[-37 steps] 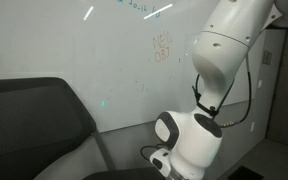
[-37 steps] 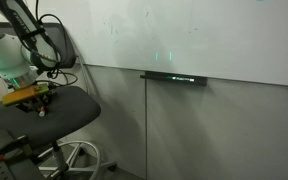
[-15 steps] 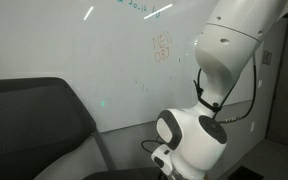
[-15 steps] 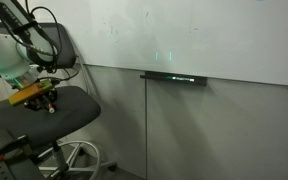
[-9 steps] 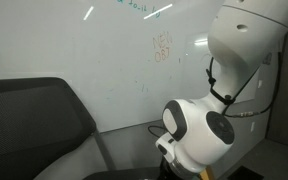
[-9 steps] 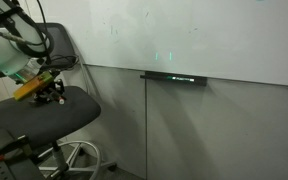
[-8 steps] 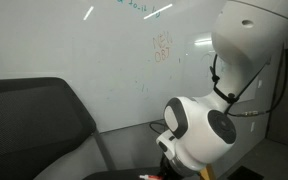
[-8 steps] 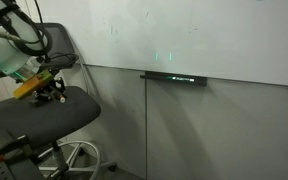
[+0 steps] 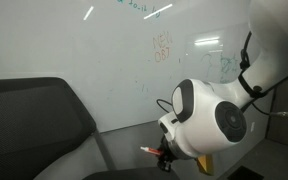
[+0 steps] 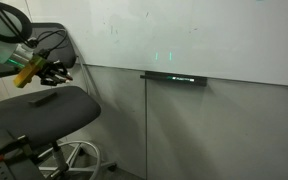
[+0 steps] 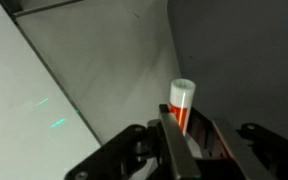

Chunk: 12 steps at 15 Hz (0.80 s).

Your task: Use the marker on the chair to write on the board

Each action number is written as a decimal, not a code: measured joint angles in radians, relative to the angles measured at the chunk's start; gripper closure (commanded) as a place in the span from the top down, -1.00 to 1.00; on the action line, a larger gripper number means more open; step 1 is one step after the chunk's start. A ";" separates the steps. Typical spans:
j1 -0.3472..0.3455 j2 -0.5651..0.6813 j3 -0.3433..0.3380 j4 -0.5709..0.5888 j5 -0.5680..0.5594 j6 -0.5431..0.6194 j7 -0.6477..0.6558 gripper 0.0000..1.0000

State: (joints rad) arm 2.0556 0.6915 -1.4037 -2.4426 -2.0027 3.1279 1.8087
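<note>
Claw [image 11: 187,130] is pinching the marker [image 11: 181,106] around mid-barrel, with one end sticking out past the fingers. Marker is off the chair [image 10: 46,104], held above the seat and clear of it. It looks light, stiff and smooth plastic, so it's likely to slide or pivot in the pinch once the tip pushes on the board [image 9: 74,50]. I'd want the hold nearer the writing end. Can't tell if the pale end is cap or tip.
</note>
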 measured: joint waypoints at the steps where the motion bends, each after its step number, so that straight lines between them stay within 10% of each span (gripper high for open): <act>1: 0.040 0.042 -0.038 -0.009 0.043 0.000 -0.022 -0.89; 7: 0.140 0.280 -0.157 -0.081 0.348 -0.024 -0.188 -0.89; 12: 0.176 0.290 -0.160 -0.128 0.656 -0.317 -0.450 -0.89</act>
State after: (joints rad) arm 2.2321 0.9815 -1.5634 -2.5708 -1.3469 2.8109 1.3586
